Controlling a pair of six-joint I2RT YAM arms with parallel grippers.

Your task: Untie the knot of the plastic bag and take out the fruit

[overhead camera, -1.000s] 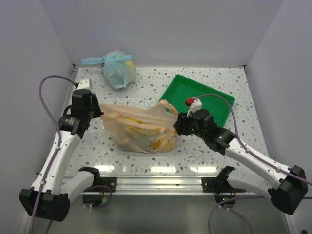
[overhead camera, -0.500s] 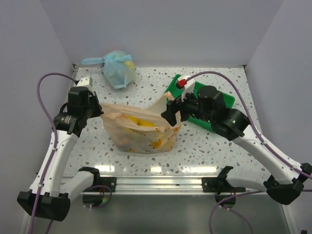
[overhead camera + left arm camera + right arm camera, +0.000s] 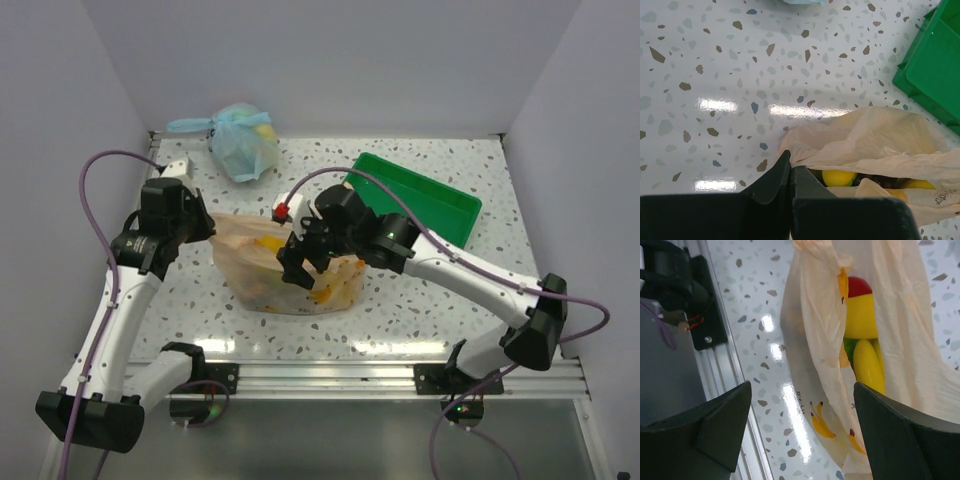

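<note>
The pale-orange plastic bag (image 3: 262,262) lies at the table's middle with its mouth open; no tied knot shows. My left gripper (image 3: 206,228) is shut on the bag's left rim, as the left wrist view (image 3: 790,167) shows, with a yellow fruit (image 3: 838,177) just inside. My right gripper (image 3: 298,268) hangs over the bag's middle, open and empty. In the right wrist view (image 3: 802,432) its fingers (image 3: 720,430) straddle the bag (image 3: 815,340). Inside are a red apple (image 3: 859,287), a yellow mango (image 3: 860,315), a lime (image 3: 850,347) and a banana (image 3: 869,365).
A green tray (image 3: 430,195) stands at the back right, also in the left wrist view (image 3: 935,65). A tied light blue bag (image 3: 243,142) with fruit sits at the back left. The aluminium rail (image 3: 320,375) runs along the near edge.
My right gripper has swung left from the bag's right end near the tray to above the bag's middle. The left gripper has kept its hold on the left rim.
</note>
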